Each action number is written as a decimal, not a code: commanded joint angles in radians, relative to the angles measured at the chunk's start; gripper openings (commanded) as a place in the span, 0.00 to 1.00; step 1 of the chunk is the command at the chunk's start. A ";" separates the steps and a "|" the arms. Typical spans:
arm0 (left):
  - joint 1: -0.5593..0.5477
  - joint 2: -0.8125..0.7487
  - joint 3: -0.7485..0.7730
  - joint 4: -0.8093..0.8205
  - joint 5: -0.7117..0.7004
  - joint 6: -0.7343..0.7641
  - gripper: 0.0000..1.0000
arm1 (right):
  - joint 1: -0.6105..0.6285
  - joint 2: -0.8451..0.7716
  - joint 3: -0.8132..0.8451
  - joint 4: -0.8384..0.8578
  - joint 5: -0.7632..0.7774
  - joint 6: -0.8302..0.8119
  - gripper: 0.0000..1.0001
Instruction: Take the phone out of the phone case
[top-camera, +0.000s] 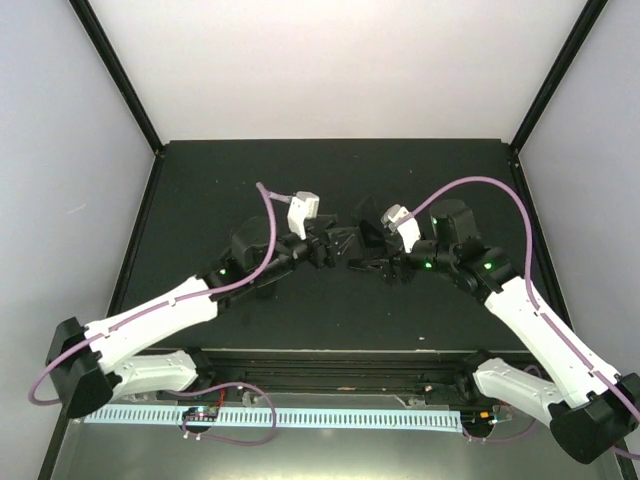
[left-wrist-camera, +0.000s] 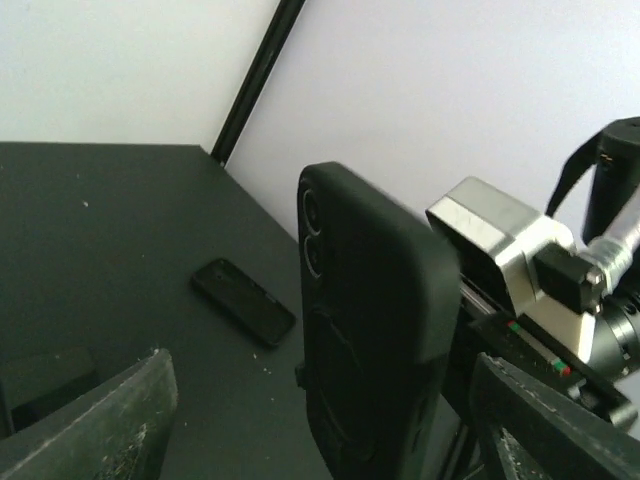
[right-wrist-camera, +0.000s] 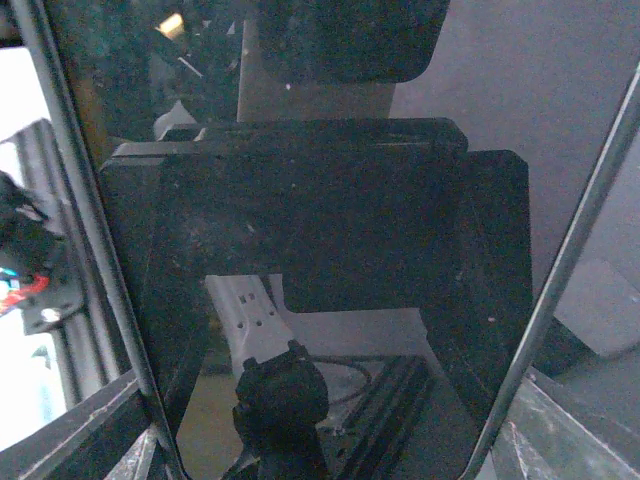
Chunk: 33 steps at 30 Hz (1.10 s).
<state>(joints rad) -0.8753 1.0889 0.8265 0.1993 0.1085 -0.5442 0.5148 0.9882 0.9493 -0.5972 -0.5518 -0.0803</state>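
The black table (top-camera: 200, 180) fills the top view, walled by pale panels. Both arms reach in from the near edge and meet around its middle, the left arm (top-camera: 150, 320) from the left and the right arm (top-camera: 540, 320) from the right, their wrists almost nose to nose.

On my left wrist feed, the left gripper (left-wrist-camera: 320, 400) is spread wide. Its fingers (left-wrist-camera: 110, 420) sit at the two bottom corners of the view, and neither one touches anything that I can see.

The phone case (left-wrist-camera: 370, 330) stands upright between those fingers, clear of the table, with its matte black back turned to the camera. Two lens rings show near its top corner, so the phone looks to be still seated inside. The right arm's wrist hardware is just behind it.

On the right wrist feed, the right gripper (right-wrist-camera: 320, 440) has its fingers (right-wrist-camera: 570, 440) pressed in against the side edges, so I read it as gripping the phone case. The glossy face of the phone (right-wrist-camera: 300, 200) fills that view, mirroring the camera.

A small flat black slab (left-wrist-camera: 243, 300) lies on the table beyond the case, apart from it. I cannot tell what it is.
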 joint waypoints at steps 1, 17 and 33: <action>-0.002 0.092 0.130 -0.031 0.024 -0.021 0.79 | 0.028 0.007 0.054 0.005 0.172 -0.048 0.48; -0.004 0.281 0.164 0.075 -0.005 -0.151 0.35 | 0.053 0.026 0.052 0.027 0.293 -0.033 0.48; 0.000 0.289 0.139 0.205 0.079 -0.123 0.02 | 0.053 0.020 0.039 0.041 0.223 -0.036 0.84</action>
<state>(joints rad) -0.8761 1.4376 0.9749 0.3157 0.1200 -0.7212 0.5606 1.0485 0.9623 -0.6273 -0.2146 -0.1154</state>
